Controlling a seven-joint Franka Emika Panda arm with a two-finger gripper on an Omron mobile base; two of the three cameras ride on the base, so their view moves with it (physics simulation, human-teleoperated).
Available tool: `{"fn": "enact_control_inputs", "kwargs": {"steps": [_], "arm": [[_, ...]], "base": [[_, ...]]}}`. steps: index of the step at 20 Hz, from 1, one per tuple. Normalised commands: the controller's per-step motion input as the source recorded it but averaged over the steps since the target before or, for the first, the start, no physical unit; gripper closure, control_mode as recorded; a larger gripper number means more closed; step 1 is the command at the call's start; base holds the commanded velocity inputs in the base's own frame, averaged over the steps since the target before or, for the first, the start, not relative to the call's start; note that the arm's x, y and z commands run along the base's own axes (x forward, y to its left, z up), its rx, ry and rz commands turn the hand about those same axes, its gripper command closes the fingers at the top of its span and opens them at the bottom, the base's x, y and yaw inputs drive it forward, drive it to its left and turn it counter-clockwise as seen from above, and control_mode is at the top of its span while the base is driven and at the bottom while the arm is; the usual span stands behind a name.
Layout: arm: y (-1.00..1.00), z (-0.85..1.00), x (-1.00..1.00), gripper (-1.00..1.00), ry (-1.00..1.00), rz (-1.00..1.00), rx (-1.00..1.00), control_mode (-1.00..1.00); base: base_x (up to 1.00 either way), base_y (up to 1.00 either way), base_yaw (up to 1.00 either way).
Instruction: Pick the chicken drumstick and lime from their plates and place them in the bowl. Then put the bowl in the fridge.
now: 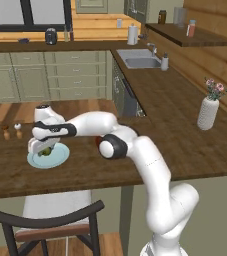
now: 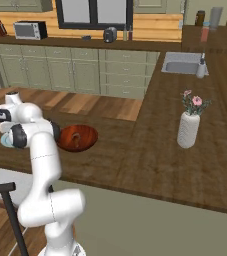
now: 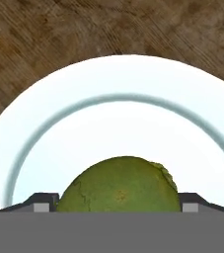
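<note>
Two dark fingers of the hand sit on each side of the lime, which rests on its blue plate near the counter's front edge. I cannot tell whether they squeeze it. The bowl waits nearby.

Even, soft rendered light — faint shadows, slight blur.

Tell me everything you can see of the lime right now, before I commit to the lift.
The lime is a small round fruit, yellowish-green with darker mottling and a rough, slightly bumpy skin. It sits on a pale blue plate on the wooden counter, near the plate's middle inside its raised ring. The pincer is down around it, one dark fingertip showing on each side of the fruit; whether the pads press it yet I cannot tell.
</note>
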Motion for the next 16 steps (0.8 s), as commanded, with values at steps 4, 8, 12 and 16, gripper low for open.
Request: {"fn": "enact_control_inputs", "kwargs": {"steps": [4, 8, 12, 16], "arm": [[-0.11, 0.0, -0.1, 1.0, 0.0, 0.0, 0.0, -1.0], [-0.53, 0.0, -0.81, 1.0, -0.19, 0.0, 0.09, -1.0], [-1.0, 0.24, -1.0, 1.0, -0.39, -0.04, 0.14, -1.0], [-1.0, 0.6, -0.89, 1.0, -0.39, 0.0, 0.19, -1.0]], "base": [[0.0, 0.0, 0.0], [0.0, 0.0, 0.0], [0.0, 0.0, 0.0], [0.0, 0.0, 0.0]]}}
